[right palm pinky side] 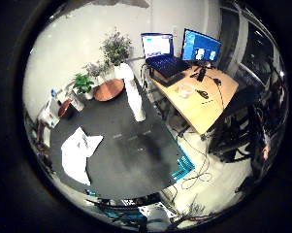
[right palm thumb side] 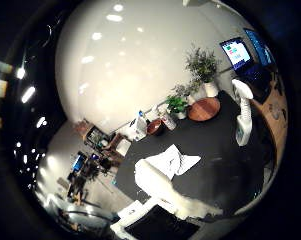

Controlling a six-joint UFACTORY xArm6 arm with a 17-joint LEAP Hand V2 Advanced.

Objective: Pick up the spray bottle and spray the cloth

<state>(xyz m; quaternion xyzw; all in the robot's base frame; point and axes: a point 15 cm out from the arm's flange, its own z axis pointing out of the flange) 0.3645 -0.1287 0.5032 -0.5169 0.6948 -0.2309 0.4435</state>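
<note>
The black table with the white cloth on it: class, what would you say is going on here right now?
Nothing is being handled yet. The robot's hand is well above the black table, looking down on it. A white cloth lies crumpled on the table. The white spray bottle stands upright further along the table, apart from the cloth, near a round wooden board and some potted plants. A wooden desk with a laptop stands beside the table. So the pick-up has not yet begun.
</note>
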